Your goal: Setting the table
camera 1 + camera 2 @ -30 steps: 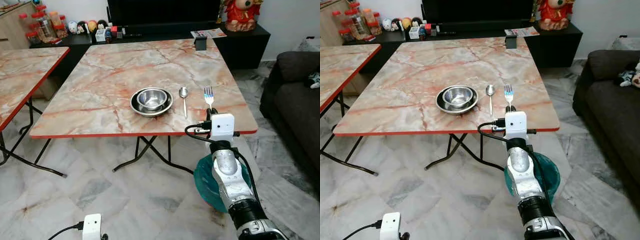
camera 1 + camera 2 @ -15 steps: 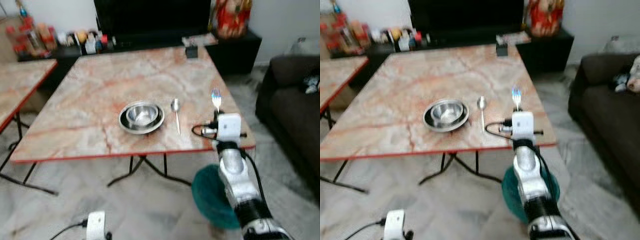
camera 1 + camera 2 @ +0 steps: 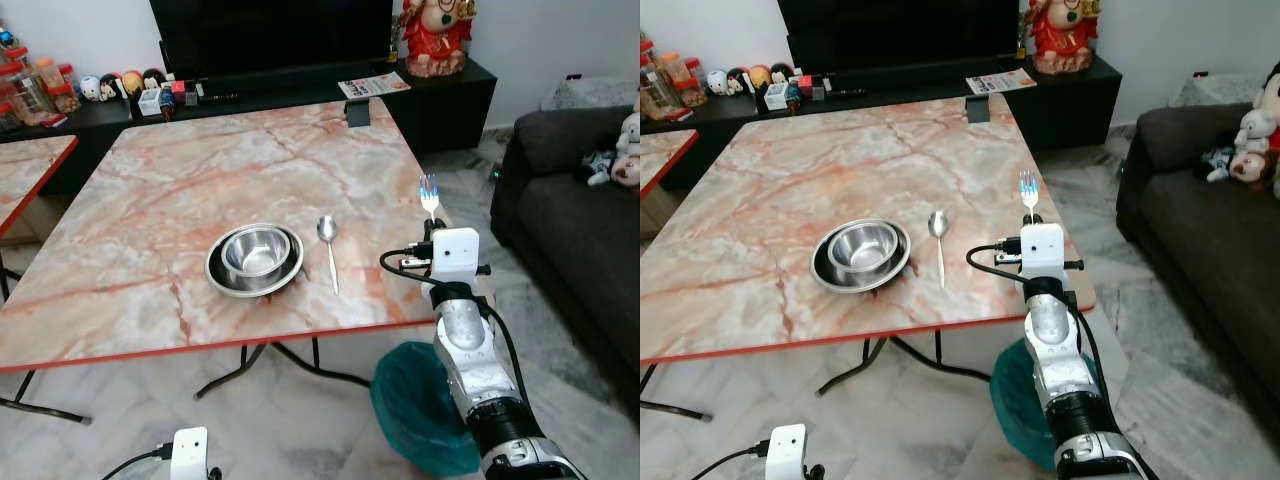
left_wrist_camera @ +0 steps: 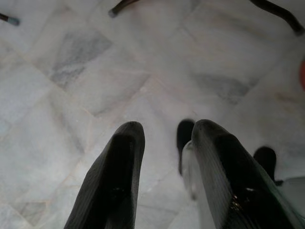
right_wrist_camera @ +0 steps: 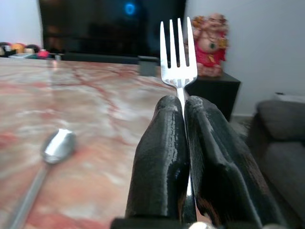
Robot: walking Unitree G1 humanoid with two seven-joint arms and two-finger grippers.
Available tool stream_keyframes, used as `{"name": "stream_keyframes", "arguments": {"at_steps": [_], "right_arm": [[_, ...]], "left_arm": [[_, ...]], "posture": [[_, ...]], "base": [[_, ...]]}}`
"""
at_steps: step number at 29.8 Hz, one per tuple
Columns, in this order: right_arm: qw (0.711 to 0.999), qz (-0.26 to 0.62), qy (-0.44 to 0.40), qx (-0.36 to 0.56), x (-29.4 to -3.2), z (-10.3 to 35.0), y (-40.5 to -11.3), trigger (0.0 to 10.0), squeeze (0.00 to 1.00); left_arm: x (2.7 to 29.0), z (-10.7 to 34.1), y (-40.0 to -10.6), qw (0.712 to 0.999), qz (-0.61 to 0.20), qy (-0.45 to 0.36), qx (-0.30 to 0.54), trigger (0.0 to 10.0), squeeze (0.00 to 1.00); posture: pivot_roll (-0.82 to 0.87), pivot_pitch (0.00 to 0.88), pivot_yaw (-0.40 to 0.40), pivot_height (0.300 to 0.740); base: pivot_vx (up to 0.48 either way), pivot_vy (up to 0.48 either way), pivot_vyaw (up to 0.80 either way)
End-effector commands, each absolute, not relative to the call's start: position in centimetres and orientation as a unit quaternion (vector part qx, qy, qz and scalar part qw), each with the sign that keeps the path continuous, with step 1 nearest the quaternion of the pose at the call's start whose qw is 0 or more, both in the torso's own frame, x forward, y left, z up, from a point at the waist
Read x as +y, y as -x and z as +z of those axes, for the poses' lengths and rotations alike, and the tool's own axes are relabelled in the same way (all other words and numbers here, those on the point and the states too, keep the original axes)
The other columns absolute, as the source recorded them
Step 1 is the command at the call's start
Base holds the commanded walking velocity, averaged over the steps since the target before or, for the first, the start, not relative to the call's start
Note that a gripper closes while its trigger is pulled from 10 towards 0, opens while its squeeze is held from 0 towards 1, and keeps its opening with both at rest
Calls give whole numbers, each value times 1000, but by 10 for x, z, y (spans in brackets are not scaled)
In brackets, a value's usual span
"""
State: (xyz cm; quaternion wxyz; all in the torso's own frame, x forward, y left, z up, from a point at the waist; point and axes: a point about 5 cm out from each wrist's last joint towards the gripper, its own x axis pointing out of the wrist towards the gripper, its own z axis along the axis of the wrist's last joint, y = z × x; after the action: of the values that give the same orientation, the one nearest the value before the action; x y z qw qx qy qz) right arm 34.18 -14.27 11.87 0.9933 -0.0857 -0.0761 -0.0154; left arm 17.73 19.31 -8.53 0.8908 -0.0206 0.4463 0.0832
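Observation:
A steel fork (image 5: 177,52) is pinched between the fingers of my right gripper (image 5: 183,102), tines pointing away over the marble table (image 3: 200,180) near its right edge. The fork (image 3: 429,192) is held off the tabletop. To its left a spoon (image 3: 328,250) lies on the table. Further left stands a steel bowl (image 3: 254,252) nested in a steel plate. My left gripper (image 4: 167,131) hangs low over the floor tiles, fingers apart with nothing between them.
A teal bin (image 3: 420,405) sits on the floor under the table's right corner, beside my right arm. A dark sofa (image 3: 580,230) stands to the right. A black TV cabinet (image 3: 300,85) runs behind the table, and a second table's corner (image 3: 30,165) shows at left.
The camera has shifted, so the whole scene sits further left. The fork, still in my right gripper, is now further right of the spoon and raised off the table.

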Motion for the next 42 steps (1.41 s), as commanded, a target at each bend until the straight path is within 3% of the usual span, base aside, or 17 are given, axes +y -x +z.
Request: {"name": "stream_keyframes", "arguments": {"at_steps": [1, 17, 24, 37, 42], "right_arm": [[993, 2, 83, -88, -131, 125, -344, 10000, 0], [992, 10, 89, -89, -130, 124, -343, 10000, 0], [993, 7, 94, -69, -131, 118, -341, 10000, 0], [996, -19, 81, 13, -136, 99, -332, 10000, 0], [992, -53, 73, 90, -142, 87, -327, 10000, 0]], "left_arm": [[203, -85, -175, 889, 97, 15, 446, 10000, 0], [204, -85, -175, 890, 98, 14, 446, 10000, 0], [203, -85, -175, 890, 99, 17, 444, 10000, 0], [205, -85, -174, 889, 97, 16, 447, 10000, 0], [205, -85, -173, 889, 90, 17, 449, 10000, 0]], "posture": [[-47, 34, 67, 740], [-47, 35, 67, 740], [-49, 39, 66, 740], [-47, 41, 69, 740], [-52, 47, 78, 740]], "base": [[330, 0, 0], [329, 0, 89], [0, 0, 0], [0, 0, 0], [0, 0, 0]]}}
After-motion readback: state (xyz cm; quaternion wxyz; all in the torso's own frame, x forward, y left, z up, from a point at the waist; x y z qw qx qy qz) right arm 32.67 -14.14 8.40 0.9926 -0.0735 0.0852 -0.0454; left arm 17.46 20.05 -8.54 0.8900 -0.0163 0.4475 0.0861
